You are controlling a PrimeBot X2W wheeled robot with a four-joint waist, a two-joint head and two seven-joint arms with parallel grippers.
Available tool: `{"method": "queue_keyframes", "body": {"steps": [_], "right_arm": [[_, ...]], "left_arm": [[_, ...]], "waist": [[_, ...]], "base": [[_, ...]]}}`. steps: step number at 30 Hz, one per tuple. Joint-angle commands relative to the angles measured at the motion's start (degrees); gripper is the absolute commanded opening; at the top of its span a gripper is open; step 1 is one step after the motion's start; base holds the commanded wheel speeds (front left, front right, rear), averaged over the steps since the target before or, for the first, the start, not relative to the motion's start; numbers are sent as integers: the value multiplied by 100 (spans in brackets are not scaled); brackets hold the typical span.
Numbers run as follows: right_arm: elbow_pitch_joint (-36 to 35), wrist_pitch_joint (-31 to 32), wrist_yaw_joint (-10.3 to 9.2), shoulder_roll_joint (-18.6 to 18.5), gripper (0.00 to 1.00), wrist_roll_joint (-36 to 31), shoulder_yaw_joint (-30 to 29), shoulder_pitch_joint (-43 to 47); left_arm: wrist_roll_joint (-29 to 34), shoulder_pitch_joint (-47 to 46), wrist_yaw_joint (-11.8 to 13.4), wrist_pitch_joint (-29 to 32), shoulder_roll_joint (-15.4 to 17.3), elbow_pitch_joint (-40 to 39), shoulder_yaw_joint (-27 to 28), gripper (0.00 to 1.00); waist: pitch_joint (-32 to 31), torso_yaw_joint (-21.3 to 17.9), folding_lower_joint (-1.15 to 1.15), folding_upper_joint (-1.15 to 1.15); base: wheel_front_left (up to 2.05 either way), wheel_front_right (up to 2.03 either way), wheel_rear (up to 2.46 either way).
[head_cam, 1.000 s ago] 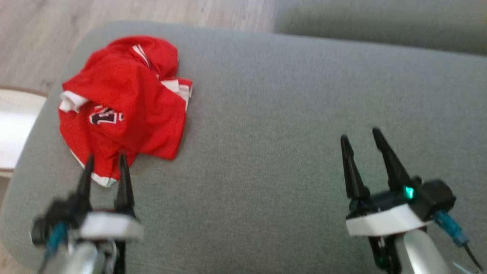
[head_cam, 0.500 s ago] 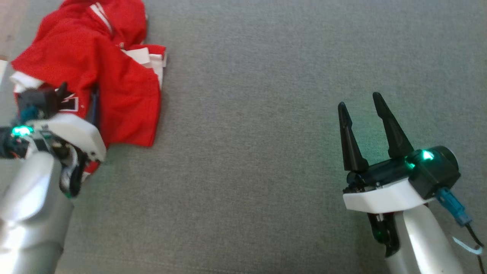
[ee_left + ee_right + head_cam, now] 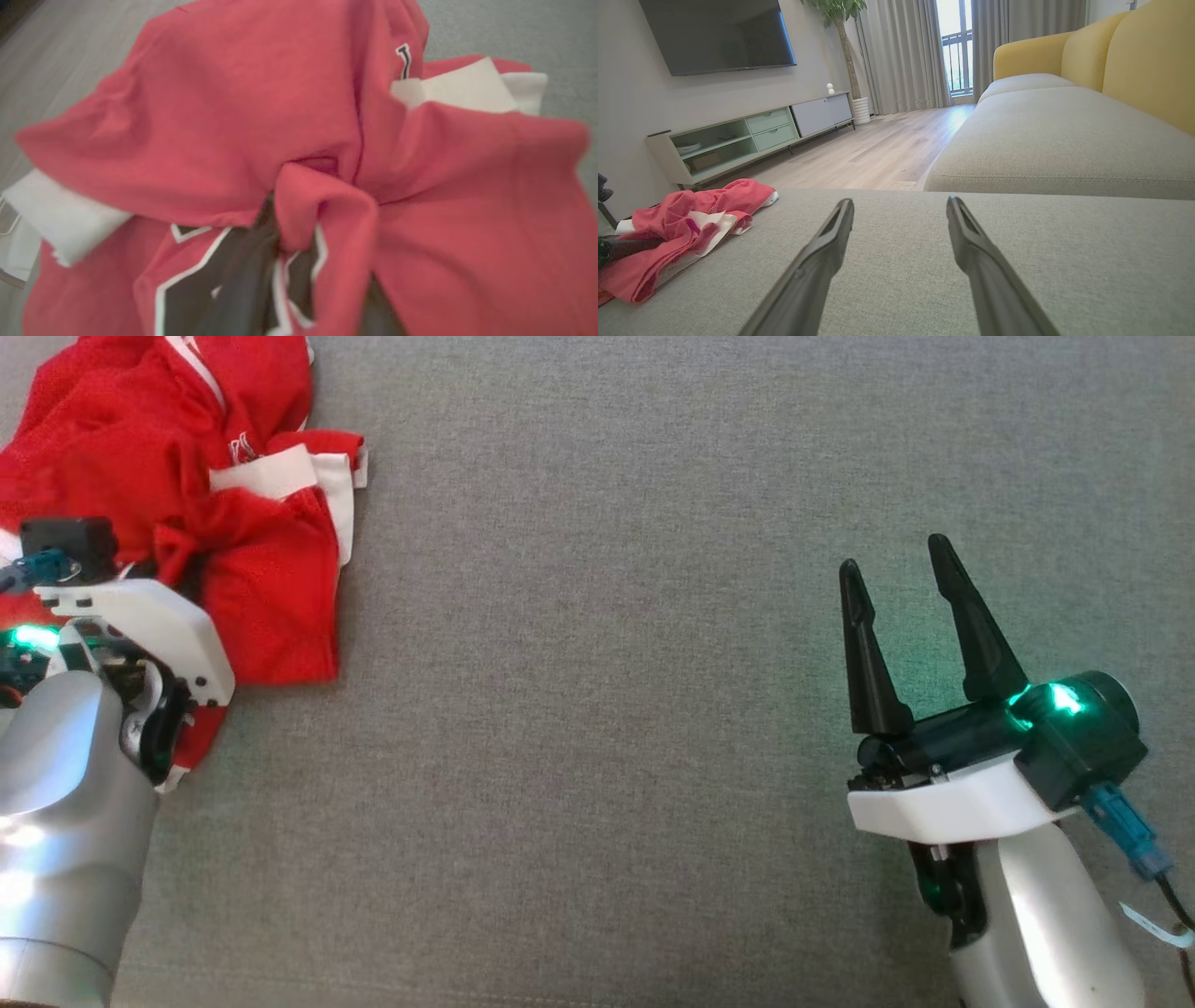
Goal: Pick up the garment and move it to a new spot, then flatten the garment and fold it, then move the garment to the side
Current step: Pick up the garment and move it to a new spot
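Grasp on bunched garment (image 3: 252, 607), at 10 o'clock on cushion (image 3: 607, 616).
Left gripper (image 3: 308, 242) pinched on one thin fold; right gripper (image 3: 892, 555) spread and empty at 4 o'clock. Risk: fold slipping free on lifting, given shallow bite and loose cloth.

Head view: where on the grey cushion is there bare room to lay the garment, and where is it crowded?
Free: the broad bare stretch of grey fabric cushion between the crumpled red and white jersey and the open right gripper, plus the strip nearer the robot. Crowded: the left edge, where the jersey lies with the left gripper in its folds.
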Motion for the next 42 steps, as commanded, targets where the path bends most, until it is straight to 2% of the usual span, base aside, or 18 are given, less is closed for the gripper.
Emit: {"method": "queue_keyframes", "body": {"steps": [1, 10, 14, 18, 25, 33, 39, 41, 42], "right_arm": [[-192, -52, 44, -9, 100, -47, 127, -63], [-119, -52, 44, -9, 100, 57, 194, -44], [-71, -52, 44, -9, 100, 150, 175, 36], [-40, -52, 44, -9, 100, 280, 165, 128], [-75, -52, 44, -9, 100, 396, 147, 245], [-109, -52, 44, -9, 100, 482, 201, 254], [-138, -52, 44, -9, 100, 574, 249, 168], [-163, -52, 44, -9, 100, 617, 255, 133], [-191, -52, 44, -9, 100, 666, 259, 99]], "left_arm": [[-45, -126, -19, -134, 277, 45, 143, 0], [-164, -292, -45, -1433, 293, 37, 353, 0], [-148, -408, -54, -2079, 249, -326, 393, 0], [-95, -379, -17, -2334, 176, -927, 425, 0], [-37, 28, 171, -2364, 66, -2306, 389, 0], [-29, 376, 364, -1755, -50, -3890, 97, 0], [20, 512, 487, -1270, -420, -4718, -396, 0], [33, 547, 527, -1164, -579, -4844, -569, 0], [57, 566, 563, -1082, -723, -4896, -730, 0]], "waist": [[-34, 6, 0, 0], [-390, -86, 0, 0], [-633, -101, 0, 0], [-899, -131, 0, 0], [-1176, -249, 0, 0], [-1179, -475, 0, 0], [-1187, -923, 0, 0], [-1191, -1135, 0, 0], [-1179, -1375, 0, 0]], "base": [[0, 0, 0], [0, 0, 0], [0, 0, 0], [0, 0, 0], [0, 0, 0], [0, 0, 0], [0, 0, 0], [0, 0, 0], [0, 0, 0]]}}
